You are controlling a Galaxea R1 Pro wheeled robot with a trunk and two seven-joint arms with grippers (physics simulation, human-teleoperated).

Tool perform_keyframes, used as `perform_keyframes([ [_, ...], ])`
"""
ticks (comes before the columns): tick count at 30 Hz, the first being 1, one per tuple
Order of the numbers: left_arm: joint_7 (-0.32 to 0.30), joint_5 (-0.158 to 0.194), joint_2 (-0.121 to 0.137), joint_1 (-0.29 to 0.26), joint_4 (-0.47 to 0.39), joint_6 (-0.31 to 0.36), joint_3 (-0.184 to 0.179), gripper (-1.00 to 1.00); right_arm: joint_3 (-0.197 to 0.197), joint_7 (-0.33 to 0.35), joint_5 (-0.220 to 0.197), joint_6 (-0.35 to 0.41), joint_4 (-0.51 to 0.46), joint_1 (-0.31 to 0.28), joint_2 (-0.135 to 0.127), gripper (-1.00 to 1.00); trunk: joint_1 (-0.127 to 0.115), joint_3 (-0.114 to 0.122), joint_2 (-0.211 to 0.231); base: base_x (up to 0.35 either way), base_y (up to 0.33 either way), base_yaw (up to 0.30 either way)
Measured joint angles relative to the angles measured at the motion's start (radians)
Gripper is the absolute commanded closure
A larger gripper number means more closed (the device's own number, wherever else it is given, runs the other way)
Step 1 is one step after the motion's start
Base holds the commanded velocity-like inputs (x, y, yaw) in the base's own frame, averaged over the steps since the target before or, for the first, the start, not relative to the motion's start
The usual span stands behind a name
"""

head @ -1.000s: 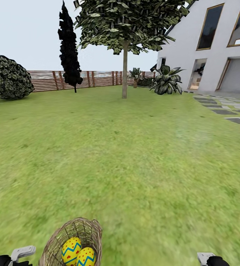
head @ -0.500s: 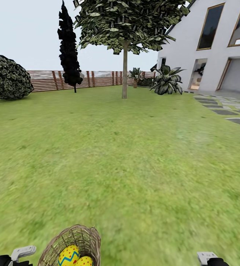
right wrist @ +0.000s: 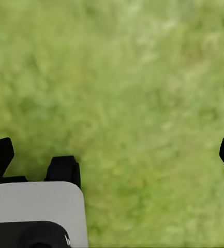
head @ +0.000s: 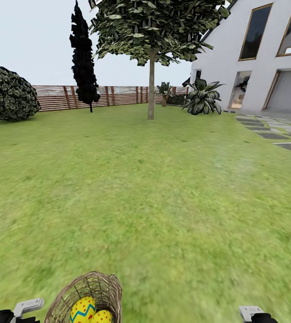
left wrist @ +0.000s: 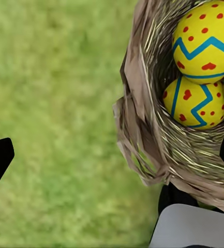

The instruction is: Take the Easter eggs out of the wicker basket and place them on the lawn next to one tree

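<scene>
This was the back garden of a home. A wide lawn (head: 163, 188) of mottled green grass filled most of the head view. At the upper right stood a white house (head: 253, 58) with tall dark windows framed in wood and an open doorway. Grey stepping stones (head: 275, 132) crossed the grass at the right edge below it. A brown horizontal-slat fence (head: 55, 98) closed the far side, left of centre. Before it grew a leafy tree (head: 151, 67) with a straight trunk at the upper centre, a narrow black tree (head: 83, 63) to its left, a rounded bush (head: 8, 94) at the left edge, and spiky-leaved plants (head: 202, 101) beside the house.
</scene>
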Motion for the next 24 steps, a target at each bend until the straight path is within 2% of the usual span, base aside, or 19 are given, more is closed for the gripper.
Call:
perform_keyframes([
  [24, 0.0, 0.0, -0.003, 0.0, 0.003, 0.0, 0.0, -1.0, 0.0, 0.006, -0.001, 0.0, 0.0, 0.0, -0.002, -1.0, 0.092, -0.075, -0.168, 0.0, 0.0, 0.0],
])
